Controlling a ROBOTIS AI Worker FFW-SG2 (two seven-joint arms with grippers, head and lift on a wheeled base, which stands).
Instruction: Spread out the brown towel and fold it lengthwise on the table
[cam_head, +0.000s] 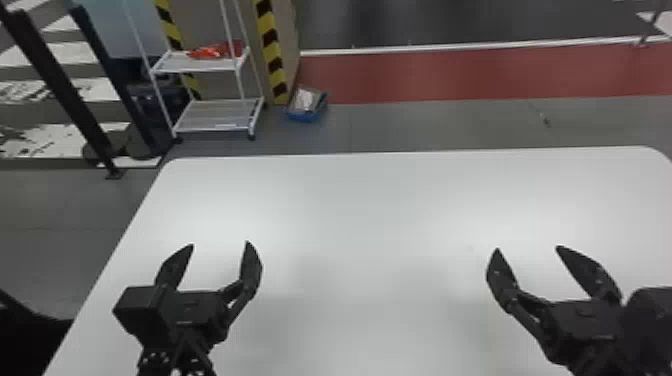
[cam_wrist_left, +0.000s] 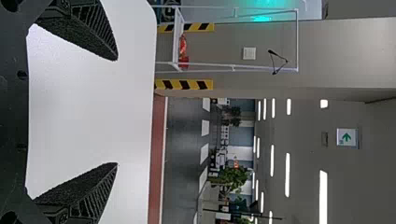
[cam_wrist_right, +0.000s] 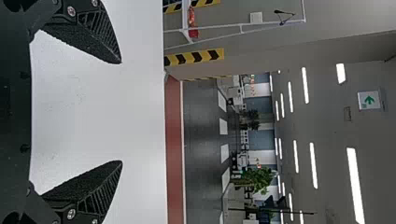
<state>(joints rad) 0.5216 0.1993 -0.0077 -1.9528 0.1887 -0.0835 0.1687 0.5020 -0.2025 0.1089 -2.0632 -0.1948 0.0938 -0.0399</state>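
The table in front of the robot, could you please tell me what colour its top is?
White; the tabletop shows best in the head view.

The white table (cam_head: 370, 210) has a smooth, round-cornered top.

Left hand (cam_head: 220, 245) open with fingers wide apart and pointing forward, right hand (cam_head: 527, 250) likewise open, the two well apart

Workshop-like hall: hazard tape (cam_head: 273, 50), wheeled rack (cam_head: 215, 119), red floor strip (cam_head: 450, 75), green-arrow sign (cam_wrist_left: 346, 137).
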